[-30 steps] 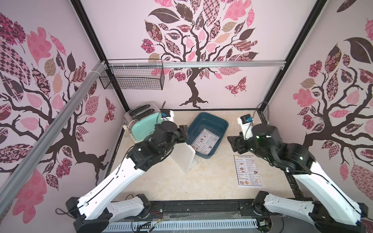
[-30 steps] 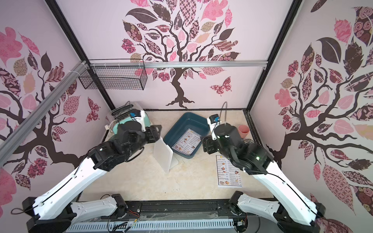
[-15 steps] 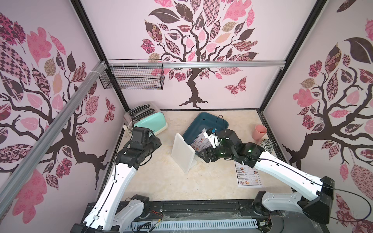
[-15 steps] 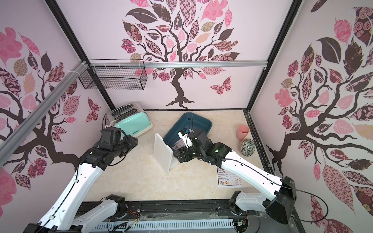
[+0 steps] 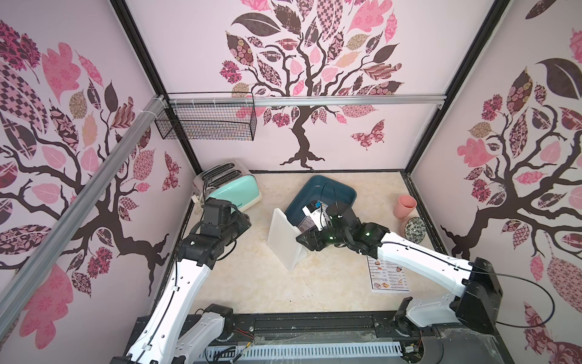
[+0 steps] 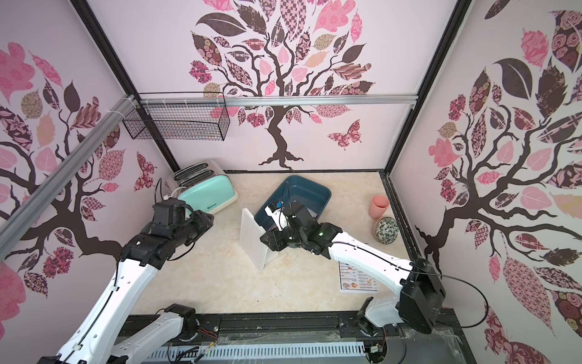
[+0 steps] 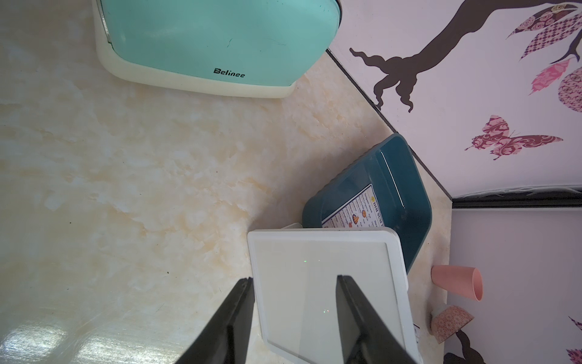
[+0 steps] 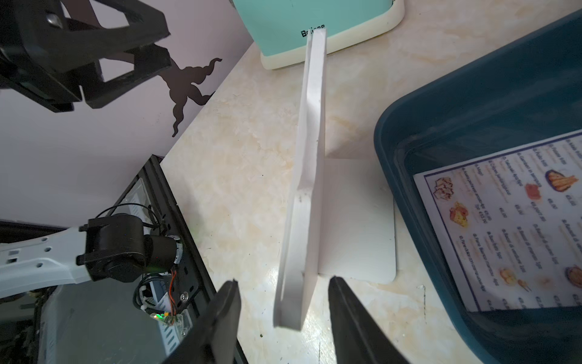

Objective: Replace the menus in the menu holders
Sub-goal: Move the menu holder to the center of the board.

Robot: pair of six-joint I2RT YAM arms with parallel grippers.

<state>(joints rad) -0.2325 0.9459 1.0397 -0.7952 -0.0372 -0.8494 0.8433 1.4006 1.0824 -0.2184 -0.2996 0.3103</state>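
The holder [image 5: 283, 239] stands upright on the counter [image 5: 315, 290], just beside the tub [image 5: 343, 192]. A menu [image 8: 510, 227] lies flat in the tub, and a second menu [image 5: 389, 277] lies on the counter under the right arm. The right tool [image 8: 282, 282] straddles the holder's edge, its jaws clear on both sides. The left tool [image 7: 294, 279] hangs between the toaster [image 5: 233, 189] and the holder, jaws apart, gripping nothing.

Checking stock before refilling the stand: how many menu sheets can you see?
2. One menu lies inside the teal tub; the other menu lies flat on the table, partly under the right arm. Others may be hidden.
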